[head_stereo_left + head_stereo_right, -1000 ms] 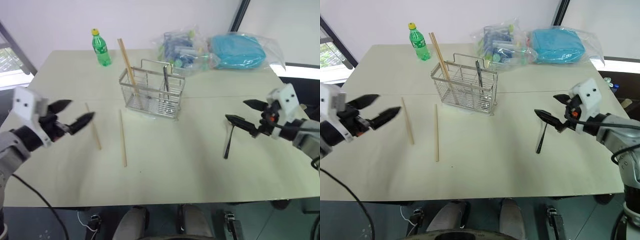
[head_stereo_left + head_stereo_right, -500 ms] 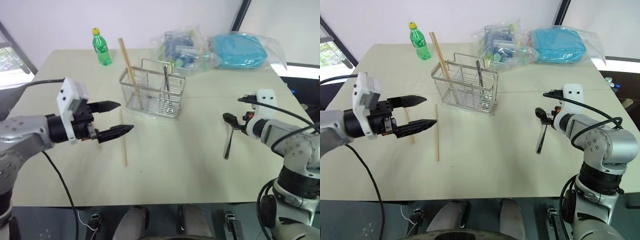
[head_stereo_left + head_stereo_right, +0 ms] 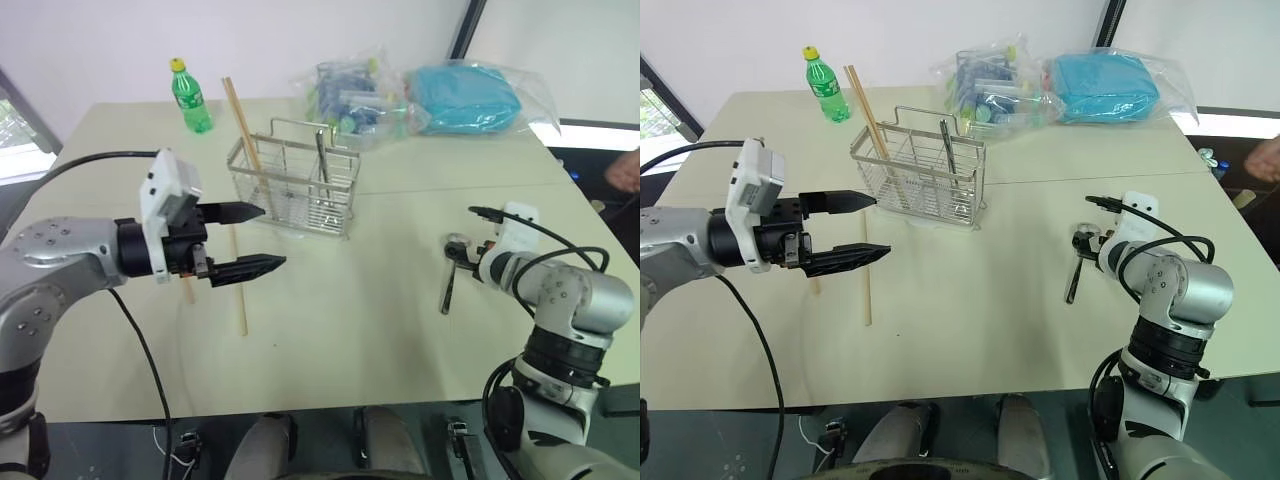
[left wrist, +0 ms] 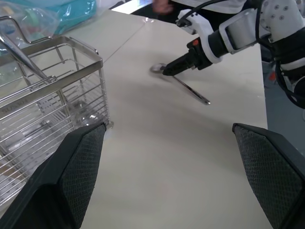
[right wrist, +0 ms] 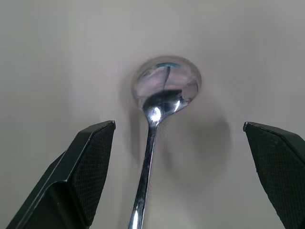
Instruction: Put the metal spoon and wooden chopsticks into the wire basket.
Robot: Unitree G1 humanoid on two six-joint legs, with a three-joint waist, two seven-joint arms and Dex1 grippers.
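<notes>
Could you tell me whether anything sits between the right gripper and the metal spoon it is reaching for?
Nothing visible does. The right gripper is open, its fingers apart on either side of the metal spoon, which lies alone on the bare table.

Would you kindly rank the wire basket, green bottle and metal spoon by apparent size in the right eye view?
1. wire basket, clearly largest.
2. green bottle and metal spoon look similar in length; the bottle sits farther away, so I won't rank them.
</notes>
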